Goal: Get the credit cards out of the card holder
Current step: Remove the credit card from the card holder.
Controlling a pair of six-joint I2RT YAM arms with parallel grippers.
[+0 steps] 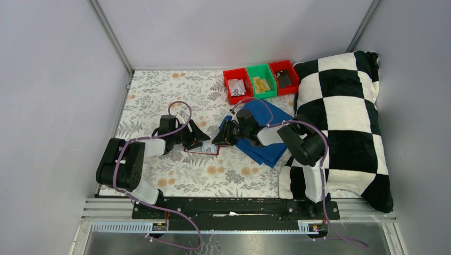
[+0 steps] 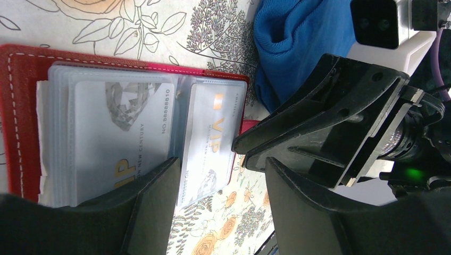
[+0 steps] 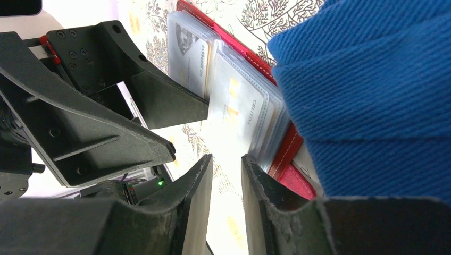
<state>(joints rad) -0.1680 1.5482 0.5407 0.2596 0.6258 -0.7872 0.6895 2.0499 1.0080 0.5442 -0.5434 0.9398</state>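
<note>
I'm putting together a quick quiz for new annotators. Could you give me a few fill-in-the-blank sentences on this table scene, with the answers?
1. The card holder lies ____ on the table, with cards in its sleeves.
2. The cloth beside it is ____.
3. The bin between the two red ones is ____.
4. The gold letters on the cards read ____.
Missing words: open; blue; green; VIP.

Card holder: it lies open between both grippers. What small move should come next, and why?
Probably ease the left gripper forward so that its open jaws straddle the edge of the nearest card, then close. The holder lies open, the card is not out yet, and nothing is gripped.
</note>
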